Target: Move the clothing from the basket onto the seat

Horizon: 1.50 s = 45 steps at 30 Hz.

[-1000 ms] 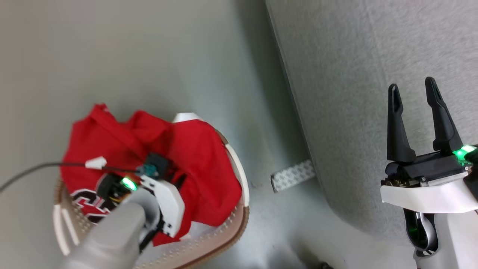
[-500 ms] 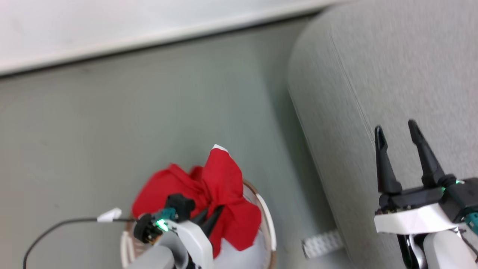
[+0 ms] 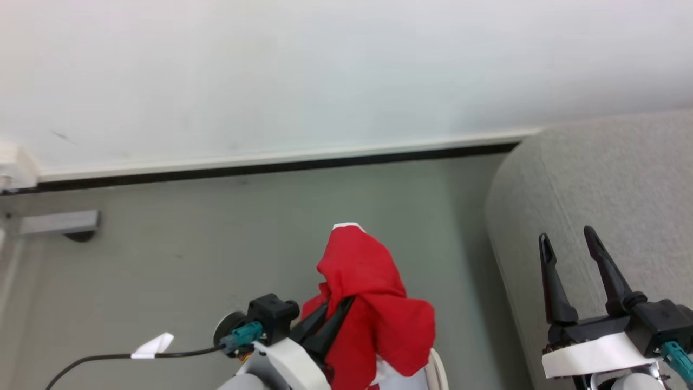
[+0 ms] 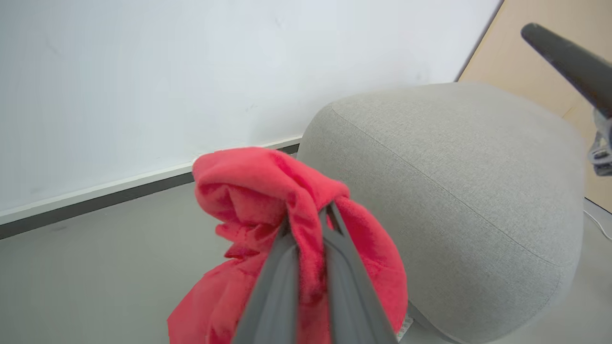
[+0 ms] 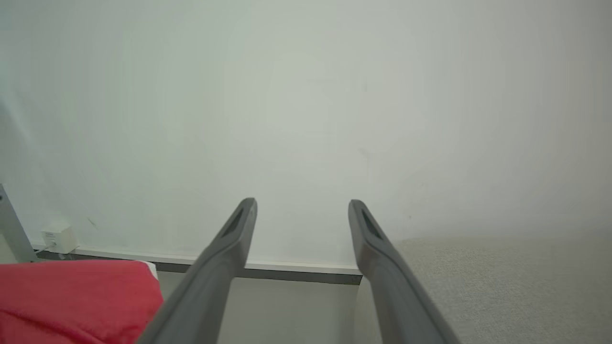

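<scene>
so the left claw (image 3: 337,313) is pinched tight on the red clothing (image 3: 373,303), which hangs bunched around its fingers up over the grey floor (image 3: 189,271), near the left side of the seat (image 3: 622,179) but not touching it. the right claw (image 3: 566,241) is spread wide open over the seat's edge, holding nothing

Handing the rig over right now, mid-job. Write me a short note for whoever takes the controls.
Left gripper: shut on the clothing, a red bunch hanging from its fingers, left of the seat.
Right gripper: open, empty, over the seat in the head view.
Basket: rim at the head view's bottom edge, under the clothing.
Done: clothing gripped and raised above the basket.
Left: carry it rightward onto the seat, release. Basket contents are out of sight; check.
</scene>
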{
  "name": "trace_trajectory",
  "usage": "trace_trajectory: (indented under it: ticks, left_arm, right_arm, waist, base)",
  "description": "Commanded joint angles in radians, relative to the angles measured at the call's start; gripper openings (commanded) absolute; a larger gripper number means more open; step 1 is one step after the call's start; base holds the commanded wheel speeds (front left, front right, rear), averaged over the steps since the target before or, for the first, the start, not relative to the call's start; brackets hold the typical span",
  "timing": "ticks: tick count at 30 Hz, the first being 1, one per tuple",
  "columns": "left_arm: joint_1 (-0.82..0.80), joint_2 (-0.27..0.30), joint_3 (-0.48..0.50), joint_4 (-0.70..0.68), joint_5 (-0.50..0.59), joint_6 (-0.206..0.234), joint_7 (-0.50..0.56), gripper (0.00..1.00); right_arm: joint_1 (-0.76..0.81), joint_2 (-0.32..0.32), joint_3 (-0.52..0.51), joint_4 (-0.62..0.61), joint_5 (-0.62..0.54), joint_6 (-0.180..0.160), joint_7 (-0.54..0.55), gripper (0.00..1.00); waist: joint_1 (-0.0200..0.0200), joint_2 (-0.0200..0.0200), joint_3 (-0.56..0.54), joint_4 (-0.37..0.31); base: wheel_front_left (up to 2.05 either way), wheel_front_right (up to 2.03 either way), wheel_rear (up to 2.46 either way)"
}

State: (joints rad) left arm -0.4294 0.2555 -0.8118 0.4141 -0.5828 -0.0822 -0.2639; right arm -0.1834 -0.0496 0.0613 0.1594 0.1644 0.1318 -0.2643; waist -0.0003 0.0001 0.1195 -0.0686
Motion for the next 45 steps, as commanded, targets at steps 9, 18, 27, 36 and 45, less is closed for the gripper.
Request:
trace_trajectory:
  ticks: [9,18,27,36,45]
  left_arm:
    - [-0.044,0.037,0.023,-0.162,0.043,0.042,0.024,0.0]
    - [-0.121,0.074,0.055,-0.284,0.054,0.07,0.075,0.0]
    - [-0.159,0.095,0.083,-0.337,0.049,0.095,0.091,0.0]
    - [-0.146,0.102,0.089,-0.339,0.039,0.111,0.084,0.0]
    - [-0.137,0.089,0.075,-0.314,0.035,0.111,0.076,0.0]
  right_arm:
    - [0.055,-0.002,0.029,0.02,0.02,-0.002,0.0,1.0]
    - [0.078,-0.002,0.05,0.019,0.025,-0.002,0.0,1.0]
    - [0.086,-0.002,0.089,0.013,0.041,-0.002,0.0,1.0]
    - [0.074,-0.002,0.133,0.003,0.029,-0.002,0.0,1.0]
    - [0.042,-0.041,0.254,-0.033,0.045,-0.002,0.0,1.0]
  waist:
    - [0.0003,-0.0001,-0.129,0.098]
    - [0.0003,-0.0001,-0.152,0.113]
    - [0.0003,-0.0001,-0.148,0.095]
    - [0.0003,-0.0001,-0.138,0.077]
    - [0.0003,-0.0001,-0.133,0.077]
  base:
    - [0.0,0.0,0.0]
    - [0.0,0.0,0.0]
    - [0.0,0.0,0.0]
    - [0.0,0.0,0.0]
    - [0.0,0.0,0.0]
